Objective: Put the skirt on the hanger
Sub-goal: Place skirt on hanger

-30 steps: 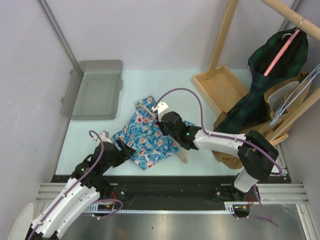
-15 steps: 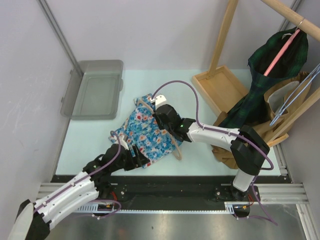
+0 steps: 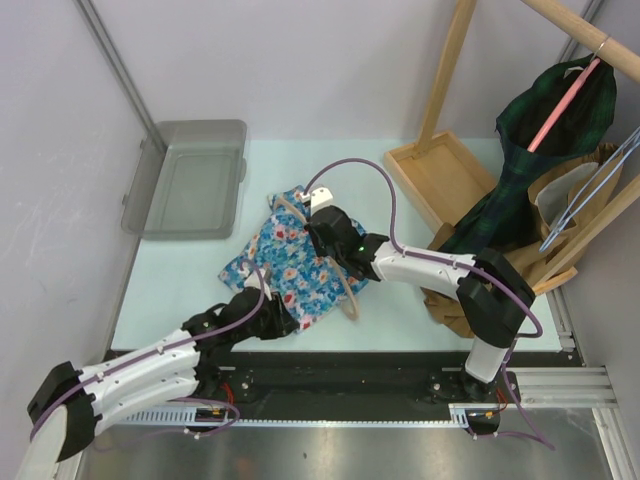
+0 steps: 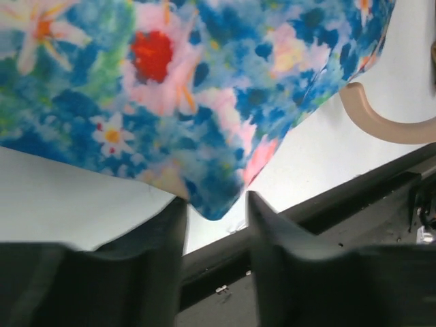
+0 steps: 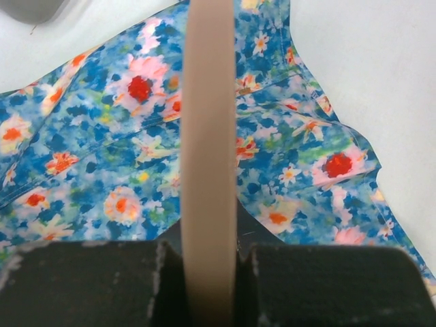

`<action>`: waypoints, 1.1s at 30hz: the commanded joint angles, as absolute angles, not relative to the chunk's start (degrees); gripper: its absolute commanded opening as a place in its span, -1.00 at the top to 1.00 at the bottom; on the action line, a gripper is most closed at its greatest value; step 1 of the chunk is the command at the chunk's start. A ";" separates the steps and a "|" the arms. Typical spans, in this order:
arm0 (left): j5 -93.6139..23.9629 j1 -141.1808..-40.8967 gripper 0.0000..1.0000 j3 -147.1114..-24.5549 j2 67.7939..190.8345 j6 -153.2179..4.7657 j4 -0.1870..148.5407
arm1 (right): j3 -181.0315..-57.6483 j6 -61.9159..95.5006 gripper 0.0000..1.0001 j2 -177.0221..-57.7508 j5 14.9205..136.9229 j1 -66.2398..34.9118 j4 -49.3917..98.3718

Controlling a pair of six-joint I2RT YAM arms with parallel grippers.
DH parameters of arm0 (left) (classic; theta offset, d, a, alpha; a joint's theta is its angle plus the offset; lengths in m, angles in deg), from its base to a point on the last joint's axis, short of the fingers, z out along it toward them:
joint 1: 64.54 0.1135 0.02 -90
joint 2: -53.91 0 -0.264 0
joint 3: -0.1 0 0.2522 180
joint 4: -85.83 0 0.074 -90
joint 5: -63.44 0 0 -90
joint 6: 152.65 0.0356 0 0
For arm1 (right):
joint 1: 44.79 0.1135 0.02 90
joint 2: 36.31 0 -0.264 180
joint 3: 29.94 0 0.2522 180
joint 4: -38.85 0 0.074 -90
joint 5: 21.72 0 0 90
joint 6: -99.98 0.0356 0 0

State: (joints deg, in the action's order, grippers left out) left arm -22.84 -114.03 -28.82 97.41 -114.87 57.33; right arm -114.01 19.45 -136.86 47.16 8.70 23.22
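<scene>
The skirt (image 3: 285, 262), blue with red and pink flowers, lies flat on the pale table. A beige wooden hanger (image 3: 349, 296) is held up above it, and my right gripper (image 3: 326, 240) is shut on its bar. In the right wrist view the hanger (image 5: 208, 122) runs straight up from between the gripper's (image 5: 208, 253) jaws over the skirt (image 5: 88, 157). My left gripper (image 3: 284, 320) is at the skirt's near corner. In the left wrist view its jaws (image 4: 214, 204) stand apart on either side of the tip of the skirt (image 4: 191, 88), with a gap showing. One hanger end (image 4: 381, 124) curves at the right.
A grey plastic lid (image 3: 187, 178) lies at the back left. A wooden rack with a base tray (image 3: 440, 175) stands at the right, carrying a dark green tartan garment (image 3: 520, 170) and wire hangers (image 3: 590, 195). The black rail (image 4: 340, 197) runs along the table's near edge.
My left arm has swung right along the skirt's near hem to its corner, and its jaws have narrowed. The right gripper shifted slightly back with the hanger.
</scene>
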 commanded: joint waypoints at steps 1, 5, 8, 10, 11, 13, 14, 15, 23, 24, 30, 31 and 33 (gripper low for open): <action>-20.32 -114.64 0.34 -28.44 94.96 -116.61 56.34 | -115.34 19.38 1.00 -137.91 47.01 7.59 19.90; -22.51 -114.64 1.00 -27.37 92.85 -116.35 57.40 | -115.34 19.12 1.00 -138.26 47.10 7.50 19.99; -25.23 -114.64 1.00 -28.08 92.67 -116.26 57.57 | -115.34 19.21 1.00 -138.43 47.19 7.50 20.08; -26.04 -114.55 1.00 -28.87 92.23 -116.08 57.13 | -115.42 19.21 1.00 -138.70 47.10 7.42 20.25; -26.04 -114.64 1.00 -29.30 91.27 -116.08 56.17 | -115.42 19.29 1.00 -138.87 47.10 7.33 20.25; -28.67 -114.64 1.00 -30.01 89.60 -116.26 55.38 | -115.42 18.86 1.00 -139.05 46.92 7.24 20.78; -28.93 -114.64 1.00 -30.19 87.42 -116.52 54.07 | -115.42 18.59 1.00 -139.22 46.66 7.07 21.04; -29.02 -114.64 1.00 -30.27 86.26 -116.87 53.27 | -115.42 18.33 1.00 -139.31 46.66 6.89 21.74; -23.67 -114.64 0.99 -28.52 77.02 -120.21 43.78 | -115.34 14.03 1.00 -137.91 50.86 7.67 21.76; -22.97 -114.64 0.94 -28.69 77.55 -120.82 43.25 | -115.34 13.15 1.00 -137.65 52.18 8.20 20.96; -19.54 -114.64 1.00 -30.71 80.54 -121.62 40.70 | -114.19 8.22 1.00 -137.29 56.94 12.16 21.30; -19.19 -114.55 1.00 -31.06 80.71 -121.71 39.39 | -114.19 7.87 1.00 -137.64 57.03 12.42 22.00; -18.04 -114.64 1.00 -32.03 80.71 -121.45 38.16 | -114.28 6.56 1.00 -137.82 57.73 13.04 23.15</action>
